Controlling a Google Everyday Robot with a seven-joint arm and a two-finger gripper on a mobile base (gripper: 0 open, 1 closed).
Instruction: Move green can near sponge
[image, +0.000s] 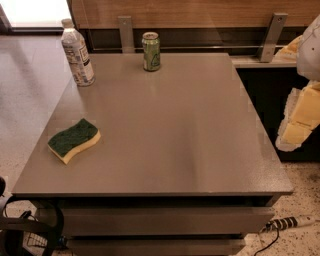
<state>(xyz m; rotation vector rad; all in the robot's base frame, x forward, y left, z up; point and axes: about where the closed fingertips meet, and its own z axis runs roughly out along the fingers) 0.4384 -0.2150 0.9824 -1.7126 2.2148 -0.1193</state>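
On the counter (165, 135) three items stand or lie. The can (151, 51) stands upright at the far edge, slightly left of centre. The bottle (77, 52) stands upright at the far left corner, to the left of the can and apart from it. The sponge (74, 140) lies flat near the left edge, towards the front, well apart from the can and in front of the bottle. My pincer (295, 131) hangs off the counter's right side, about halfway along its depth, touching nothing on it. A power strip (290, 222) lies on the floor (300, 245) below the front right corner.
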